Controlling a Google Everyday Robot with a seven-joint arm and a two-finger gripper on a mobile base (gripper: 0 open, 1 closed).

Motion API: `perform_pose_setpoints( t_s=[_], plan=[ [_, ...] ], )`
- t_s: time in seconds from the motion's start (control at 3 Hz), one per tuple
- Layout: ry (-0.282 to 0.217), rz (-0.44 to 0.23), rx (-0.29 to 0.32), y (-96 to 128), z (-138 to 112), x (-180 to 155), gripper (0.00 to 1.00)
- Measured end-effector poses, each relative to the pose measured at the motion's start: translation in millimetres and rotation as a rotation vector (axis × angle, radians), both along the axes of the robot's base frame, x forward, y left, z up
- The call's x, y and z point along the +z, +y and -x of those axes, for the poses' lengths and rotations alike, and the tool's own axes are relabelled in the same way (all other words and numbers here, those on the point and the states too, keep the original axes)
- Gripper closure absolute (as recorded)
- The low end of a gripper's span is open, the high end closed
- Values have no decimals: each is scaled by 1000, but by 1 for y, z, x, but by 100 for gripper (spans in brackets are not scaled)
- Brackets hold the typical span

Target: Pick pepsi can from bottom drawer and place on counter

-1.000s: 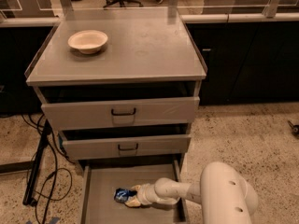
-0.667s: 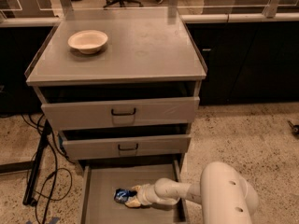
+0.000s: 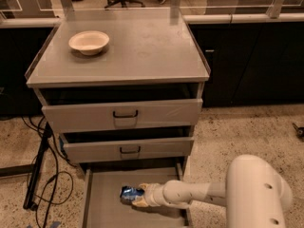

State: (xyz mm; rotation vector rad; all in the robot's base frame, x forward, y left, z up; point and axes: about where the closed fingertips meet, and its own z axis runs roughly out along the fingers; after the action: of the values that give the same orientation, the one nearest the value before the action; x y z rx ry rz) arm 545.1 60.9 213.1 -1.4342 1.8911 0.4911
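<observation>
The pepsi can (image 3: 127,194), blue with white markings, is held in my gripper above the floor of the open bottom drawer (image 3: 107,215). My gripper (image 3: 138,197) reaches into the drawer from the right and is at the can's right end, gripping it. My white arm runs from the lower right corner. The counter (image 3: 142,46) is the flat grey top of the cabinet above.
A cream bowl (image 3: 89,42) sits on the counter's back left. The two upper drawers (image 3: 123,114) with black handles are slightly open and overhang the bottom drawer. Black cables and a stand (image 3: 40,175) lie on the floor at the left.
</observation>
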Motion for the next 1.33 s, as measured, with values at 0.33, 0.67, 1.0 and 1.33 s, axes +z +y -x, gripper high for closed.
perform_pose_setpoints(
  t_s=[0.33, 0.67, 1.0, 1.33],
  plan=[
    [-76, 17, 4, -21, 10, 61, 100],
    [-146, -12, 8, -39, 10, 108, 100],
    [-187, -75, 5, -87, 31, 183, 100],
    [-197, -72, 10, -86, 31, 191, 100]
  ],
)
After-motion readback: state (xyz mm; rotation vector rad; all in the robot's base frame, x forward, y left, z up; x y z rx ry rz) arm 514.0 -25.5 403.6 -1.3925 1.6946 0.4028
